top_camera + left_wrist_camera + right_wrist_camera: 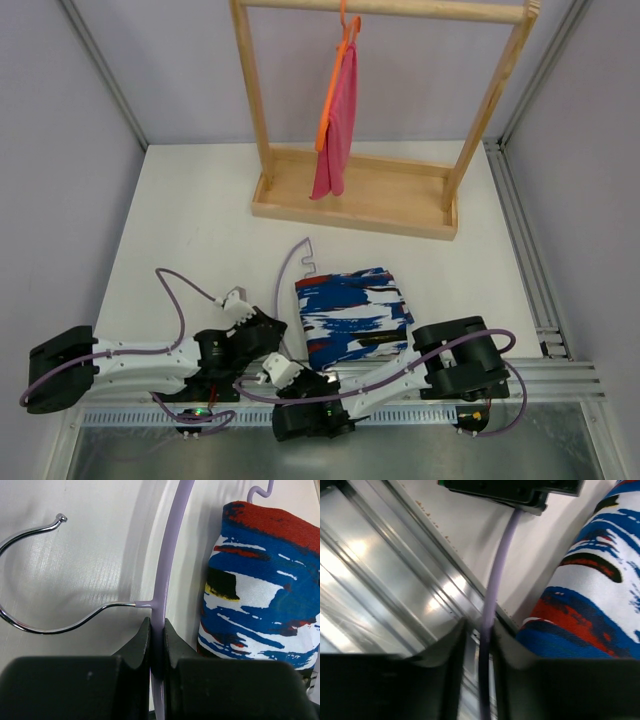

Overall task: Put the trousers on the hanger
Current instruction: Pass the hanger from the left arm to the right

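Note:
The trousers (352,312) lie folded on the white table, a blue, white, red and black print; they also show as trousers (265,580) and trousers (590,590). The lilac hanger (285,270) lies just left of them, its silver hook (30,580) pointing away. My left gripper (157,630) is shut on the hanger bar (167,555) just below the hook's root. My right gripper (479,627) straddles the same bar (497,575) lower down. Its jaws are narrow and blurred, with a gap still showing beside the left finger. In the top view it sits at the table's near edge (275,368), beside the left gripper (262,330).
A wooden rack (355,205) stands at the back, with an orange hanger and pink cloth (338,110) on its rail. A shiny metal rail (395,580) runs along the near table edge under my right gripper. Grey walls close in the sides.

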Controlling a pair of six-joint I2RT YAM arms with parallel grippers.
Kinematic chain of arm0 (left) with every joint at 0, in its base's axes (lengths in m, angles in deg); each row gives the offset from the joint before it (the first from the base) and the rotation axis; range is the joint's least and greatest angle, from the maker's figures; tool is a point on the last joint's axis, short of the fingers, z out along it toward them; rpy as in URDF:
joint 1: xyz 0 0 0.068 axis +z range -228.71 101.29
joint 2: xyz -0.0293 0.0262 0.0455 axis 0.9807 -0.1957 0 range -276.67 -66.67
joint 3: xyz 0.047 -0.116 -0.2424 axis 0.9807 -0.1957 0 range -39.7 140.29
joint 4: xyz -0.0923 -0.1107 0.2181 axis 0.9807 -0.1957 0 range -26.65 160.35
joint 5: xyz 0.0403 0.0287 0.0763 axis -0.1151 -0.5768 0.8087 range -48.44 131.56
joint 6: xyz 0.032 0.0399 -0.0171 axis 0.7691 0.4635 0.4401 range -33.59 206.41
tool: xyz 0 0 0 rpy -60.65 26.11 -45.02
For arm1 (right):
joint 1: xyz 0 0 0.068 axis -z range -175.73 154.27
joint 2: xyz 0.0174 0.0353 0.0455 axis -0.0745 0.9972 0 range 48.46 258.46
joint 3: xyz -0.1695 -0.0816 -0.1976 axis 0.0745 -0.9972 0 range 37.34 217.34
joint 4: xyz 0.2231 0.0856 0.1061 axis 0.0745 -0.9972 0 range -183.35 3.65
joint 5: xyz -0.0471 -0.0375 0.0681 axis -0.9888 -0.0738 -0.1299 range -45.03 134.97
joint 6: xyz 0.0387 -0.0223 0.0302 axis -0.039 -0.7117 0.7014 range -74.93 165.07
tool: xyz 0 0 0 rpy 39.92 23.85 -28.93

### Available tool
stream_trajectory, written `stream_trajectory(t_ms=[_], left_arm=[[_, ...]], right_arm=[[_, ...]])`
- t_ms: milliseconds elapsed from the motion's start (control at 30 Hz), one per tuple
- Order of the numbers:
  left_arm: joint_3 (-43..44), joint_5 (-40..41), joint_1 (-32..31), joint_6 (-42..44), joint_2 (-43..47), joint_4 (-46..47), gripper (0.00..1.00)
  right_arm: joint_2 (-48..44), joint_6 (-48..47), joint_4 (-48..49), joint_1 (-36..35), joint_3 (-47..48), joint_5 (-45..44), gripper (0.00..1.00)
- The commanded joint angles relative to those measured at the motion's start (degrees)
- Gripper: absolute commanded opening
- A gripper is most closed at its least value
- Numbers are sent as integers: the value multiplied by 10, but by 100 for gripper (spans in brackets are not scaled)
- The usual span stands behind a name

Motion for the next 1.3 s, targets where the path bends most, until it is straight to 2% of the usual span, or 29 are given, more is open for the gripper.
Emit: stream_trajectory(t_ms=[0, 100, 200, 267, 300, 367, 500, 700, 1000, 1033, 1133, 1267], left_arm=[[-3, -6, -9, 9, -2, -5, 0], [1, -7, -8, 15, 5, -8, 0], [22, -9, -8, 26, 34, -40, 1], [38, -4, -9, 37, 73, -63, 10], [47, -2, -9, 40, 86, -94, 22], [75, 11, -9, 40, 127, -135, 33], [122, 25, -9, 47, 180, -224, 42], [196, 41, -9, 63, 229, -344, 56], [405, 128, -9, 125, 262, -585, 59], [445, 139, -8, 128, 262, -600, 59], [494, 143, -8, 149, 258, -638, 59], [490, 130, -9, 163, 256, -631, 56]], right_arm=[[-6, 73, 5, 20, -14, -16, 20], [-18, 67, 15, 19, -12, -16, 4], [-42, 50, 34, 19, -14, -21, 4], [-81, 32, 62, 19, -29, -21, 4], [-97, 27, 98, 19, -49, -21, 4], [-138, 13, 136, 19, -72, -16, 4], [-169, 7, 220, 20, -117, -12, 4], [-189, -8, 275, 21, -121, 5, 4], [-319, -45, 359, 31, -175, -14, 4], [-342, -52, 365, 31, -179, -16, 4], [-379, -76, 384, 32, -189, -17, 4], [-459, -103, 415, 32, -205, -16, 4]])
